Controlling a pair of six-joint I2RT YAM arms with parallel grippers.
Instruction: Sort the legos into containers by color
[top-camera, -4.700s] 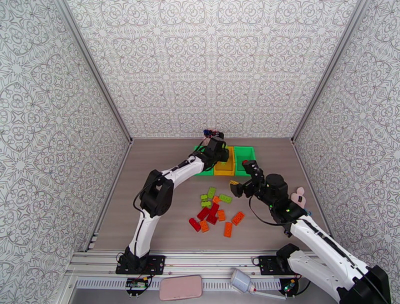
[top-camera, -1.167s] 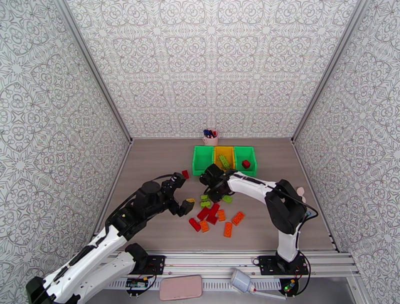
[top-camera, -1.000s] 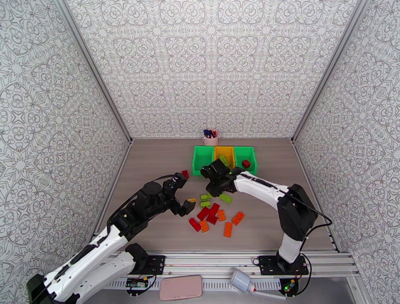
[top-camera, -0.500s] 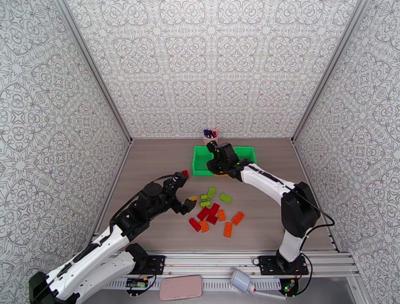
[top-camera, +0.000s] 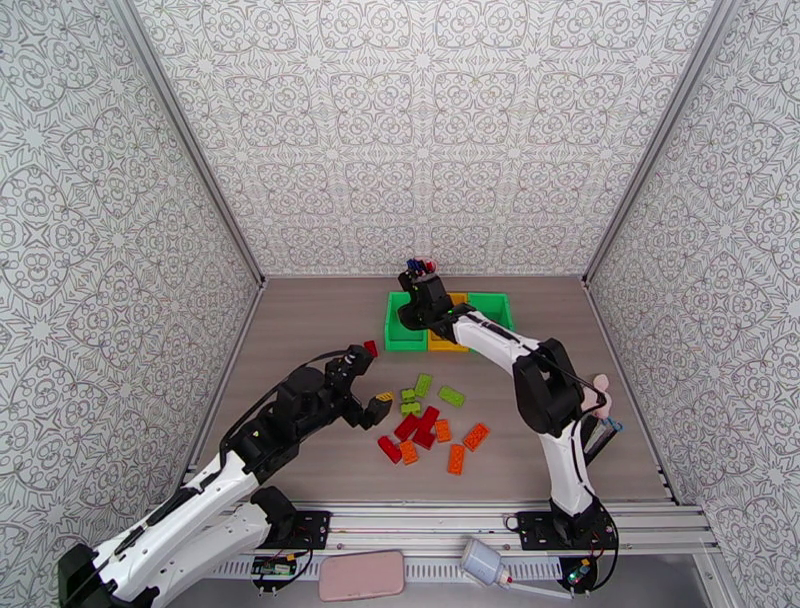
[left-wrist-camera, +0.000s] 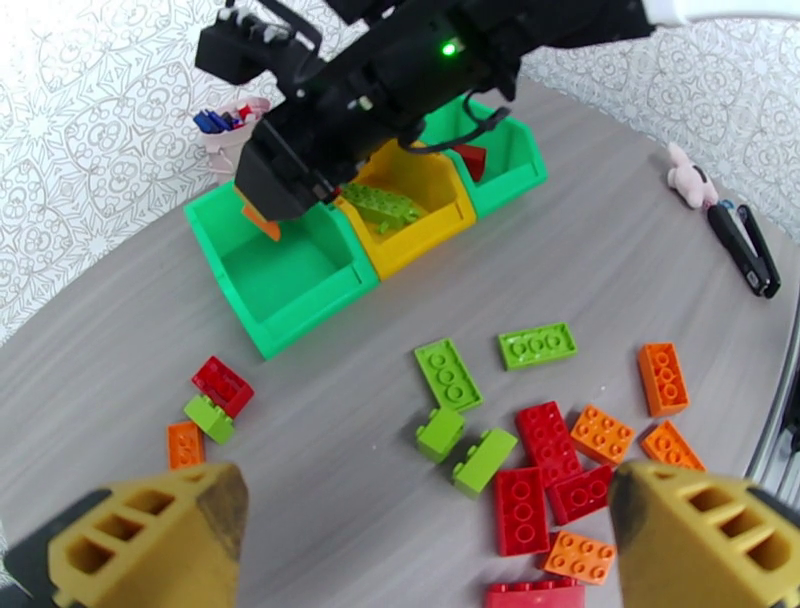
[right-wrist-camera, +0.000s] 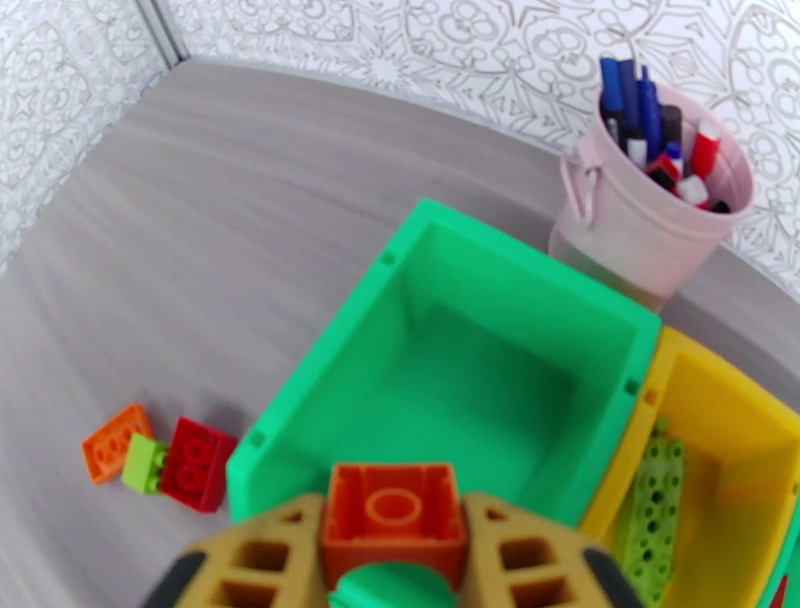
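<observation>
Workpiece: short orange brick (right-wrist-camera: 392, 510), carried above the near rim of the left green bin (right-wrist-camera: 320, 360), clear of the table.
Right gripper (right-wrist-camera: 393, 560): jaws narrowed onto the orange brick, one pad against each side wall. The brick sits square between them.
Left gripper (left-wrist-camera: 428, 520): jaws spread fully and holding nothing, poised above the table short of the loose bricks (left-wrist-camera: 538, 345).
Containers: the yellow bin (right-wrist-camera: 720, 420) adjoins the left green bin and holds a long green brick (right-wrist-camera: 650, 500). The right green bin (top-camera: 495, 303) closes the row. The pink pen cup (right-wrist-camera: 640, 200) stands just behind.
Remaining stock: red, orange and light green bricks lie mixed near the table centre. A small trio (right-wrist-camera: 195, 462) sits beside the left green bin.
Handling, judged: the bricks are light, rigid and not fragile. Their moulded faces are smooth, so a shallow pinch may slip.
Grip point, judged: opposing flat side walls at mid-height, across the short axis. Avoid studs and corners.
Stage, judged: transport to the bin, with release pending. Most of the sort is not yet done.
</observation>
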